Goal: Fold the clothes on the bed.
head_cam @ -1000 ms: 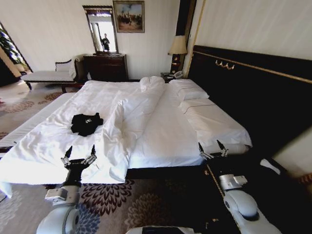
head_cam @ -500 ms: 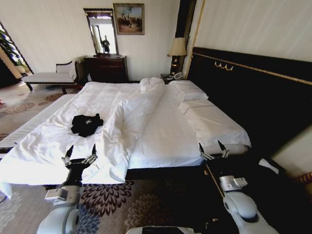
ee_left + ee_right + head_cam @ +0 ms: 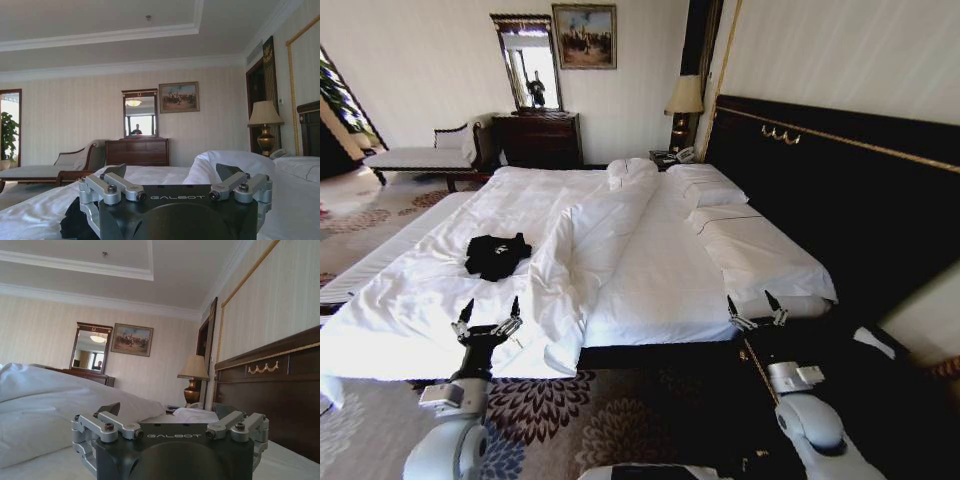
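Note:
The clothes, one crumpled black T-shirt, lie on the left part of the bed, on its white duvet. My left gripper stands open over the duvet's near edge, fingers pointing level and forward, a short way in front of the T-shirt and not touching it. My right gripper is open too, at the bed's near right corner, far from the shirt. In the left wrist view the left gripper is spread with nothing between its fingers. The right wrist view shows the right gripper just as wide and empty.
A tall dark headboard runs along the right, with white pillows against it. At the far wall stand a dark dresser, a lamp and a pale chaise bench. Patterned carpet lies between me and the bed.
The left gripper has edged slightly to the right along the duvet's near edge. The T-shirt and the right gripper stay where they were.

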### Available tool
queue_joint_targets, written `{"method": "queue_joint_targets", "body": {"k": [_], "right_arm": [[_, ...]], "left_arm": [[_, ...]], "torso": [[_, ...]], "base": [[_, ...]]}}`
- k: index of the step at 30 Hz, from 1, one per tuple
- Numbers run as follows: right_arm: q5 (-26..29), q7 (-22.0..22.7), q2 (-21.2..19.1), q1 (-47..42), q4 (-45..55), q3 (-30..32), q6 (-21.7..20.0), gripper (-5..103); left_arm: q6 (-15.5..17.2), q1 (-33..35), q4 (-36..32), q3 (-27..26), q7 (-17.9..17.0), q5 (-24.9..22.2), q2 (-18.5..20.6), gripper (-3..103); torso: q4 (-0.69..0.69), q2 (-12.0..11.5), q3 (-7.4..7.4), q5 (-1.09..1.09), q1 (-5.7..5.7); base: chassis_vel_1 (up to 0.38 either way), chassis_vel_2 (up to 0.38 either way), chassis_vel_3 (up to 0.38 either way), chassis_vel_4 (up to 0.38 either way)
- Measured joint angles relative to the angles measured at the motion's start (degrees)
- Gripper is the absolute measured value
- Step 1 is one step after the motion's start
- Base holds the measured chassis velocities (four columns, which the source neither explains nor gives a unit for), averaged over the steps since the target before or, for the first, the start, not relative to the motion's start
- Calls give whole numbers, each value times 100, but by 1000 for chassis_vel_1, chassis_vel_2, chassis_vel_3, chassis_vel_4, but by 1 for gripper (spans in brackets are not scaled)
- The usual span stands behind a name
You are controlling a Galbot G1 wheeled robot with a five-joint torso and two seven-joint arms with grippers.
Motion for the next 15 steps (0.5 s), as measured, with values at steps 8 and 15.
{"method": "queue_joint_targets", "body": {"k": [8,15], "right_arm": [[19,4,-39,71,-64,-37,25,100],[6,72,41,58,-45,-23,57,100]], "left_arm": [[-2,-8,-12,8,-1,30,-52,100],[-22,6,-54,6,-1,52,-67,100]], "torso": [[0,0,0,-2,0],[1,-4,3,-2,11]], "base": [[-139,137,133,-140],[-215,217,204,-198]]}}
